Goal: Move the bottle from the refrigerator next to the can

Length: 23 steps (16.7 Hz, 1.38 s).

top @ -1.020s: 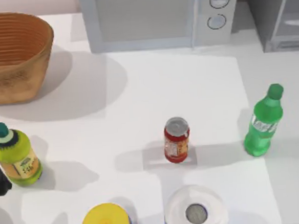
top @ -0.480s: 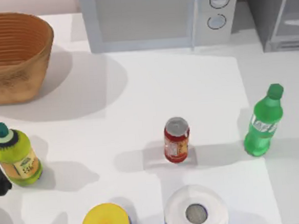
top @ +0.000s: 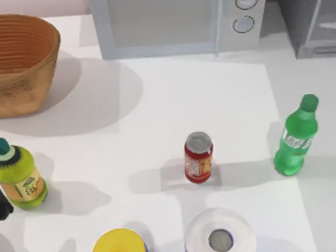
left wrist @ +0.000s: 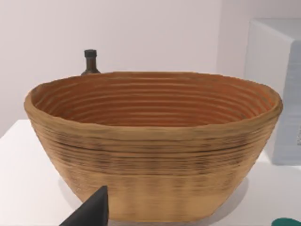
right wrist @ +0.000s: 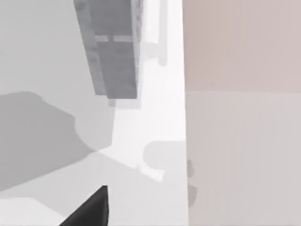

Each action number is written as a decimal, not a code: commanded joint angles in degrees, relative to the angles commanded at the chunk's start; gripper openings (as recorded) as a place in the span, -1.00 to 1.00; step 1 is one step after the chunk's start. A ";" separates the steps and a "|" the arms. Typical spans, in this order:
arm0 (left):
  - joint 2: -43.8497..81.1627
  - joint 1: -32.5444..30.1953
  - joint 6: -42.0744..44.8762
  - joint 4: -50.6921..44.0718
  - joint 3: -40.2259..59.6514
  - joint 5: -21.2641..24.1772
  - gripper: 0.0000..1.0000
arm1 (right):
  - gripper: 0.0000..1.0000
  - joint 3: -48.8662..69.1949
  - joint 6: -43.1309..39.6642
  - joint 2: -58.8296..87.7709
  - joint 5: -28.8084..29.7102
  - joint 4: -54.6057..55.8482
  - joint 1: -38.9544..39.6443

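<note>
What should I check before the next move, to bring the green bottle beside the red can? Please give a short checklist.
1. Green bottle upright on the table, outside the refrigerator: ok.
2. Red can upright: ok.
3. Free space between can and bottle: ok.
4. White roll in front of the can stands apart from that space: ok.
5. Bottle already beside the can: not ok, a wide gap remains.
6. Right pincer open: cannot tell.

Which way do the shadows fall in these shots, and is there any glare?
Top view: soft shadows fall to both left and right from the can and the bottle, and rightward from the basket; no glare on the table. Right wrist view: a broad grey shadow lies below the refrigerator.
</note>
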 joint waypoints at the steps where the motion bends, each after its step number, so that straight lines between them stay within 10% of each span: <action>1: 0.00 0.00 0.00 0.00 0.00 0.00 1.00 | 1.00 -0.03 1.78 0.12 0.20 1.67 1.24; 15: 0.00 0.00 0.00 0.00 0.00 0.00 1.00 | 1.00 -1.03 66.90 1.36 9.34 54.10 40.55; 23: 0.00 0.00 0.00 0.00 0.00 0.00 1.00 | 1.00 -1.29 77.46 1.19 11.29 64.44 49.02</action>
